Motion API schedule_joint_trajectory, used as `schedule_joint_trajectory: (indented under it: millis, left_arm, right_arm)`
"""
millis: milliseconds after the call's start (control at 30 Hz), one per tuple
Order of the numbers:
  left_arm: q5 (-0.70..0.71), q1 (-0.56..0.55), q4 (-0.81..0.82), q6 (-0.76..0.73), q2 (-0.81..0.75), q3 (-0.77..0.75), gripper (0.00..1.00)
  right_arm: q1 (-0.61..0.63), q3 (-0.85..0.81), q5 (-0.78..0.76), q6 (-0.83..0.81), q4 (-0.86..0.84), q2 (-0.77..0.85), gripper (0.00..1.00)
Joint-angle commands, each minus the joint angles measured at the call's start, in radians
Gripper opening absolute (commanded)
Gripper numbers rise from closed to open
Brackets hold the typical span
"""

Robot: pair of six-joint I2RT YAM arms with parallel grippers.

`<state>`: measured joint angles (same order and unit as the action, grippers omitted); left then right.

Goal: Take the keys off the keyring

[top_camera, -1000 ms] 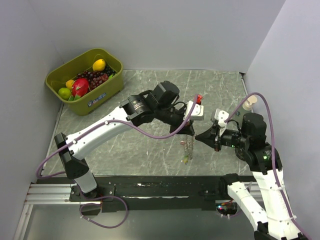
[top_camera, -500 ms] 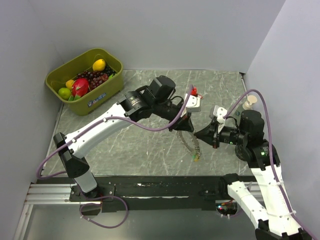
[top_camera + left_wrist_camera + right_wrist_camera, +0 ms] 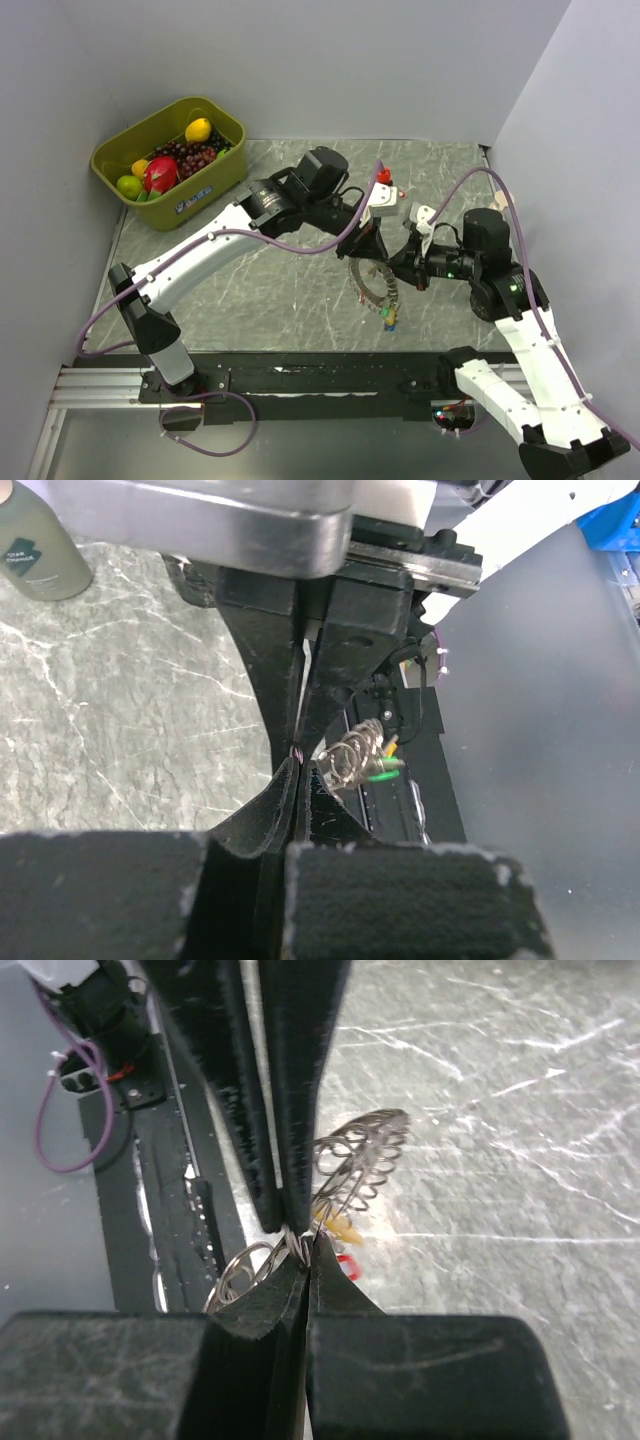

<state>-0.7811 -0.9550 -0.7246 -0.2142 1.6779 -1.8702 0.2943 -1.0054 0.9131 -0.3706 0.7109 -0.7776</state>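
The keyring (image 3: pixel 375 288), a silvery loop of linked metal rings, hangs above the table between both grippers. The small keys (image 3: pixel 390 318) dangle at its lower end. My left gripper (image 3: pixel 374 252) is shut on the top of the keyring; in the left wrist view its tips (image 3: pixel 300 767) pinch together, with the rings (image 3: pixel 355 758) and a green key (image 3: pixel 385 775) just beyond. My right gripper (image 3: pixel 397 270) is shut on the rings right below the left fingers (image 3: pixel 285 1110). In the right wrist view (image 3: pixel 305 1247) the keyring (image 3: pixel 360 1160), a yellow key (image 3: pixel 340 1230) and a red key (image 3: pixel 347 1265) show.
A green basket (image 3: pixel 215 185) of toy fruit stands at the back left. A small white and red object (image 3: pixel 388 195) lies behind the left gripper. The black base rail (image 3: pixel 330 375) runs along the near table edge, just below the hanging keys.
My right gripper has moved left and shut on the keyring next to the left gripper. The left gripper shifted slightly back, and the hanging keyring swung right.
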Motion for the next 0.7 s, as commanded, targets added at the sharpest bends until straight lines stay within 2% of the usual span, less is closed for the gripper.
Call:
schedule_joint_trajectory:
  millis: [0,333,667]
  left_arm:
    - [-0.057,-0.005,0.074,0.015,-0.017,-0.037,0.01]
    - [0.031,0.067,0.114,-0.019,-0.121,0.115,0.01]
    - [0.201,0.114,0.183,-0.042,-0.152,0.226,0.01]
  right_arm:
    - [0.012,-0.042,-0.075,0.007,-0.070,0.011,0.00]
    - [-0.035,0.050,-0.318,0.025,-0.114,0.072,0.00]
    - [-0.107,0.065,-0.422,-0.019,-0.126,-0.058,0.00]
